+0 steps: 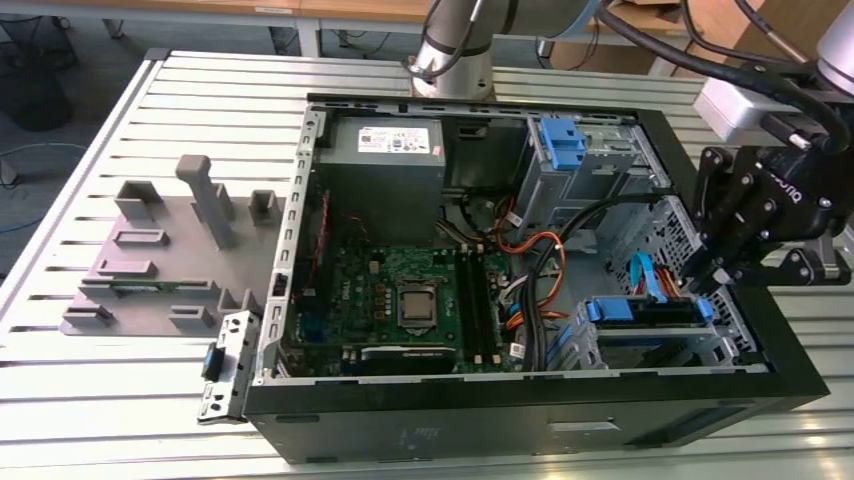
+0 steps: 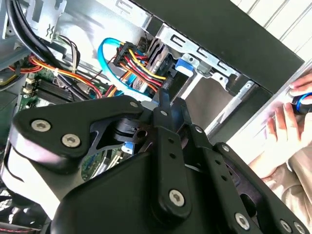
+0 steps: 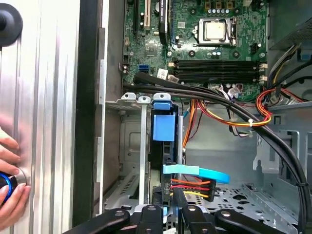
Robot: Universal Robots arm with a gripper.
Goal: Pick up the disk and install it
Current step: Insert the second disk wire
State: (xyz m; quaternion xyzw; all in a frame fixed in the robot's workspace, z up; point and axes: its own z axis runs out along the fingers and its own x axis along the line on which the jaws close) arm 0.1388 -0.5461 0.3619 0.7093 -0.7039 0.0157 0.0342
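The disk (image 1: 647, 311) sits in the drive cage at the case's front corner, on the exterior view's right, with its blue carrier bracket facing up. In the first wrist view the disk (image 3: 162, 127) stands edge-on between the cage's metal rails. My gripper (image 1: 703, 288) is at the disk's outer end, and its black fingers are slightly open above that end. The gripper (image 3: 168, 207) lines up with the disk's dark edge. In the second wrist view the gripper (image 2: 168, 105) points at the blue bracket (image 2: 183, 65) beside a bundle of connectors.
The open black case (image 1: 534, 400) holds a green motherboard (image 1: 400, 300), a grey power supply (image 1: 384, 150) and a tall blue latch piece (image 1: 563, 140). Blue, red and yellow cables (image 3: 192, 183) hang close to the fingers. A grey fixture (image 1: 174, 250) lies outside. A hand (image 3: 9, 195) rests on the table.
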